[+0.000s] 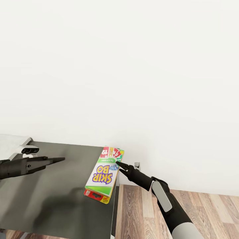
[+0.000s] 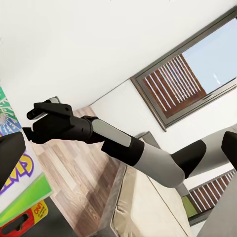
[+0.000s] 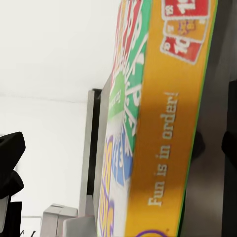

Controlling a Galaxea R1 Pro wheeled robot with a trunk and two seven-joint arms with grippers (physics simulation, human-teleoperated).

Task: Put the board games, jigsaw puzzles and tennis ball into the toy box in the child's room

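Right pincer (image 1: 119,166) at stacked board games (image 1: 101,176).

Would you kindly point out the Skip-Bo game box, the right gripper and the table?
Skip-Bo game box (image 1: 102,176), head view, white cover.
Right gripper (image 1: 119,166), head view, between fingertips.
Table (image 1: 56,196), head view, bare top.

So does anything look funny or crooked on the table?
Yes. The Skip-Bo game box sits right at the table's edge on top of a red and yellow box, and its right side seems to poke out over the floor. The right gripper is at that side.
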